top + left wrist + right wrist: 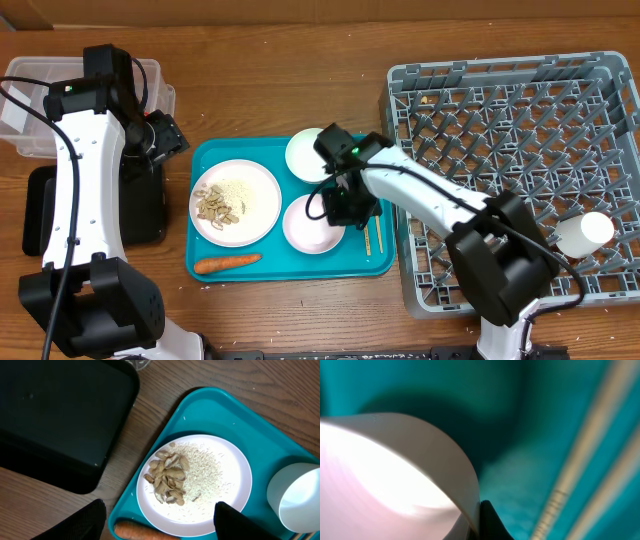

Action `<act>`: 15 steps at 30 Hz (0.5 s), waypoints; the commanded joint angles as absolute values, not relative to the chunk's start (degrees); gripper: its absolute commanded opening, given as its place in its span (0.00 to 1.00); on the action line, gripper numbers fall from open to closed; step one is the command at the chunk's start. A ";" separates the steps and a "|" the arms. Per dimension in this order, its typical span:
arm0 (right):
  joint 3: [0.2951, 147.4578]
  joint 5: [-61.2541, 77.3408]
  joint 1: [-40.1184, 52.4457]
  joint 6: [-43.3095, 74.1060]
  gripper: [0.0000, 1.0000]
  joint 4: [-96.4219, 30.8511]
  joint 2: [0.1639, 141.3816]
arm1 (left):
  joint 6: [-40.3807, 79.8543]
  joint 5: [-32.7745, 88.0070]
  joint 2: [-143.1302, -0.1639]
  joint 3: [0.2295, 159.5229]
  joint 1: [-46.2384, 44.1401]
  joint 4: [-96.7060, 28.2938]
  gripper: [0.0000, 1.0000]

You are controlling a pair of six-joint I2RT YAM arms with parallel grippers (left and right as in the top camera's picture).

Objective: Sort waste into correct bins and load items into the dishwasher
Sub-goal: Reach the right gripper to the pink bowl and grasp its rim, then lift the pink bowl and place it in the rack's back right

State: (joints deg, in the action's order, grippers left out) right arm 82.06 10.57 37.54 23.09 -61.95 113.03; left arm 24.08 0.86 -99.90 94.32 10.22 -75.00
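My right fingers [490, 525] sit at the bowl's [308, 228] rim on the tray [300, 265], mid-table near the front edge. Whether they are pinching it, I cannot tell. I should grip squarely and lift level toward the rack [500, 120]. My left fingers [237, 521] hang spread.

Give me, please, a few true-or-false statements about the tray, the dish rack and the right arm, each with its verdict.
1. The carrot lies on the teal tray, beside the plate. True.
2. The plate is empty. False: it holds peanut shells and rice.
3. The dish rack holds nothing. False: a white cup lies in it.
4. The right gripper is down at the rim of the pink bowl. True.
5. The chopsticks lie in the black bin. False: they lie on the tray, near its right edge.
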 commanded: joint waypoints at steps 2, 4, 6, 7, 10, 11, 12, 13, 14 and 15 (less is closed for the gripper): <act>92.88 -6.59 33.71 24.03 0.04 -67.72 102.00 | 24.21 1.32 -99.61 95.09 10.44 -74.46 0.71; 96.25 -16.86 31.59 24.03 0.04 -69.52 98.83 | 24.21 1.30 -99.61 95.09 10.44 -74.15 0.72; 97.80 -27.83 28.80 23.55 0.04 -68.40 95.72 | 24.23 1.32 -99.61 95.09 10.44 -73.67 0.71; 97.86 -32.69 27.09 22.04 0.04 -66.85 94.37 | 24.23 1.32 -99.61 95.09 10.44 -73.52 0.71; 97.86 -41.63 21.32 14.52 0.04 -62.22 92.77 | 24.23 1.30 -99.61 95.09 10.48 -72.97 0.72; 97.84 -42.44 18.79 11.18 0.04 -60.73 92.79 | 24.23 1.30 -99.61 95.09 10.48 -72.75 0.71; 97.84 -42.41 16.49 8.45 0.04 -59.61 92.95 | 24.25 1.30 -99.61 95.09 10.48 -72.58 0.71; 97.84 -42.68 13.67 5.93 0.04 -58.41 93.41 | 24.29 1.32 -99.61 95.09 10.48 -72.18 0.71; 97.82 -43.70 11.07 5.04 0.04 -57.32 93.73 | 24.29 1.32 -99.61 95.09 10.48 -71.75 0.71; 97.82 -45.39 8.49 5.10 0.04 -56.03 94.32 | 24.51 1.30 -99.61 95.09 10.48 -71.42 0.71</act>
State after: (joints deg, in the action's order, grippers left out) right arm 98.04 -35.81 14.87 12.43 -58.04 91.83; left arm 24.08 1.06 -99.90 94.32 10.22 -72.18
